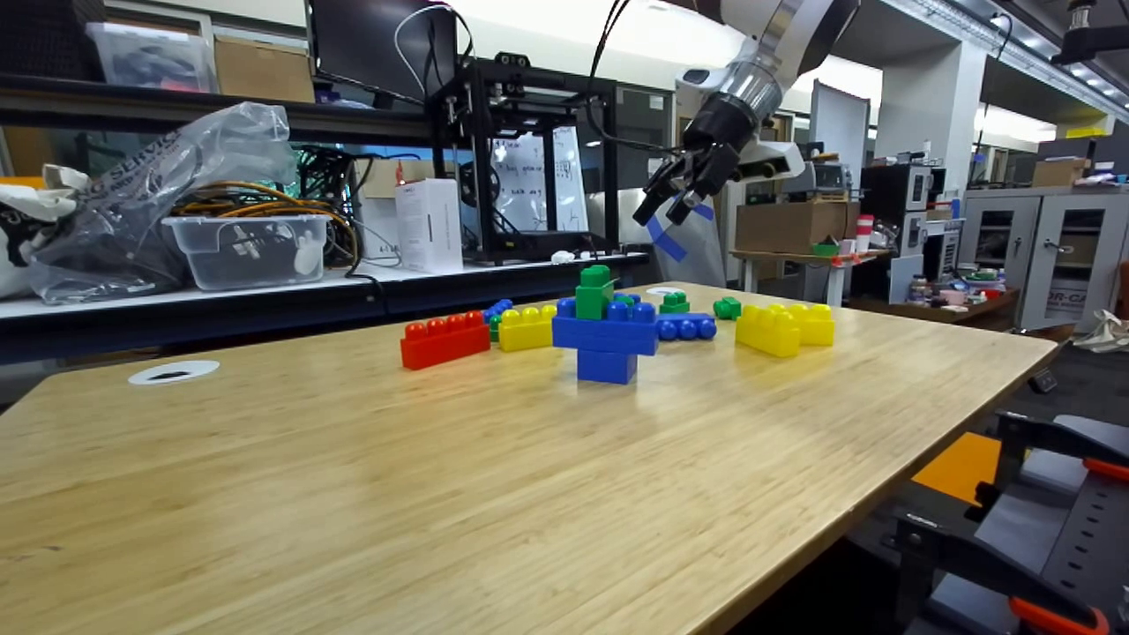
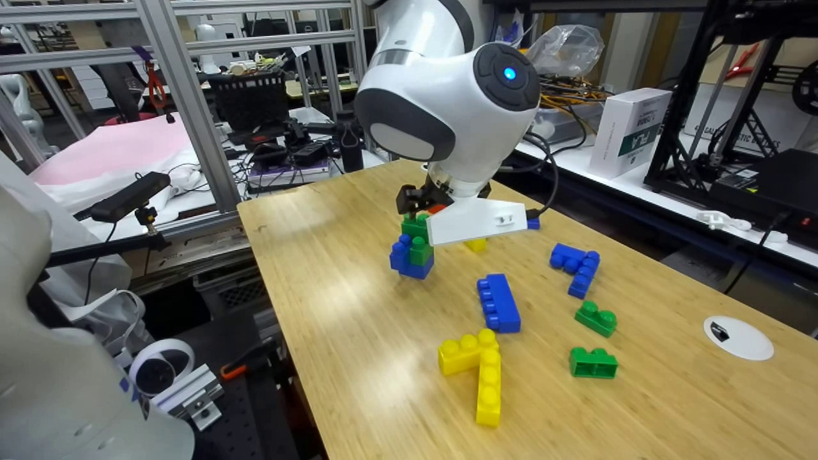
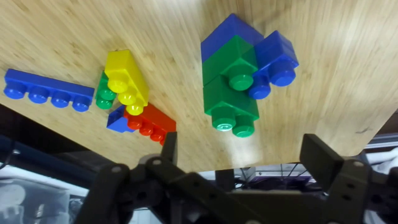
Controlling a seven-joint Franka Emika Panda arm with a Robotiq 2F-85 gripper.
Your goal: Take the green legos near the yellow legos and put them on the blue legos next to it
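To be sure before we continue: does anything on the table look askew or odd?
Yes: in an exterior view, a green brick lies on its side, hollow underside showing, and a long blue brick has studs facing sideways, while the yellow bricks stand upright.

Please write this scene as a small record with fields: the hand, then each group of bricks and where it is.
Hand: open, holding nothing, raised above the table
Blue pile: standing on the table
Stacked green bricks: on the blue pile, not gripped
Yellow pair: two bricks on the table, set at an angle to each other
Loose green bricks: two, lying apart from each other
Single yellow brick: beside a small green brick
Red brick: close to the single yellow brick
Other blue bricks: spread on the table
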